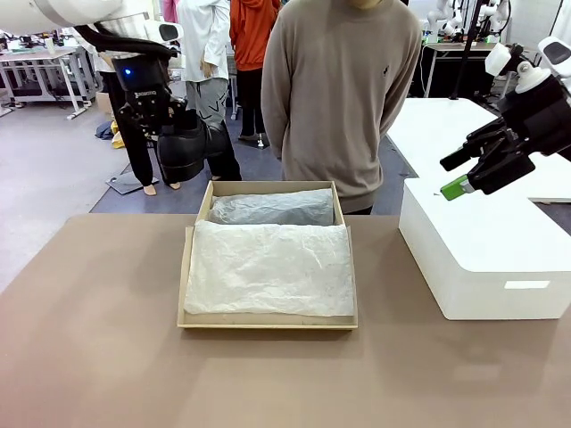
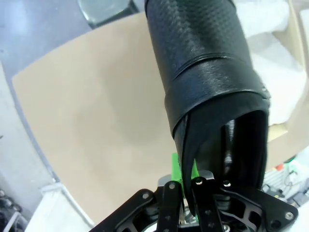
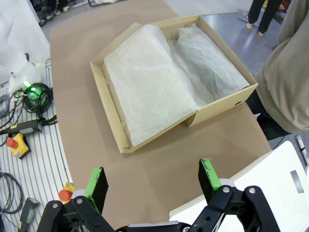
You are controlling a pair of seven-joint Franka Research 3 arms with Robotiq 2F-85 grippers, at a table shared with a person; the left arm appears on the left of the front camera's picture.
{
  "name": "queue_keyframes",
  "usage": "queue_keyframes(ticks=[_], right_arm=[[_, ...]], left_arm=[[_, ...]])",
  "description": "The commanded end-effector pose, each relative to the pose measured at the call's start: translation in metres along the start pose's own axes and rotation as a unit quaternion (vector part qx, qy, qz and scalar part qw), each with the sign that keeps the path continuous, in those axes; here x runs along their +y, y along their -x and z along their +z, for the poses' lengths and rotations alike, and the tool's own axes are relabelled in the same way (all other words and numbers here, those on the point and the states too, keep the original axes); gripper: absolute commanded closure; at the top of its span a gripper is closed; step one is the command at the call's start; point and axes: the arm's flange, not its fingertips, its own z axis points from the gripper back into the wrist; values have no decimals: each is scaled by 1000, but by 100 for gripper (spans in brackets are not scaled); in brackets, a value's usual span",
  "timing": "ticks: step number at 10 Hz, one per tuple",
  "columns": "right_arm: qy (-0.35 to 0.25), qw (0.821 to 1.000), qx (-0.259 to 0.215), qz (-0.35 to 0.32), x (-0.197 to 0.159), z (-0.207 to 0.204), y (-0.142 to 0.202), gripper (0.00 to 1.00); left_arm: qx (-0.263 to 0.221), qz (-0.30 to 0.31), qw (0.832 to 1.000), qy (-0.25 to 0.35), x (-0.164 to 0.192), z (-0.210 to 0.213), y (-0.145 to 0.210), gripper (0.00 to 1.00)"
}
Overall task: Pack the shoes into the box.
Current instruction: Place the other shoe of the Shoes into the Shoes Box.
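The left gripper, upper left in the front view, pinches the collar of one shoe. The box lies open at centre frame, lined with tissue paper. Lower the shoe level, clear of the wall. The right gripper, upper right, stands spread and empty.

1. Shoe: black leather with a fine pebbled grain and a low sheen; smoother dark lining inside the opening.
2. Box: tan cardboard, matt, plain cut edges.
3. Tissue paper: white, thin, crinkled, matt; the far sheet is half translucent, showing grey over something dark.
4. Worktop: brown, smooth, matt.
5. White box: smooth white shell with a faint satin finish; material cannot be told.
6. Left hand and right hand: matt black links, small bright metal screws, green pads of matt, rubbery look.
7. Person's sweater: taupe knit cloth, soft, matt.
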Motion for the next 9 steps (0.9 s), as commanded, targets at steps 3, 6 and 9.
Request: queue_keyframes(ticks=[3, 6, 9], right_arm=[[-6, 1000, -15, 12, -4, -1, 0, 0], [-6, 1000, -15, 12, -4, -1, 0, 0], [-6, 1000, -15, 12, -4, -1, 0, 0]], left_arm=[[12, -14, 1000, 17, 23, 2, -8, 100], [13, -8, 1000, 4, 24, -8, -7, 100], [-14, 157, 987, -10, -27, -21, 2, 100]])
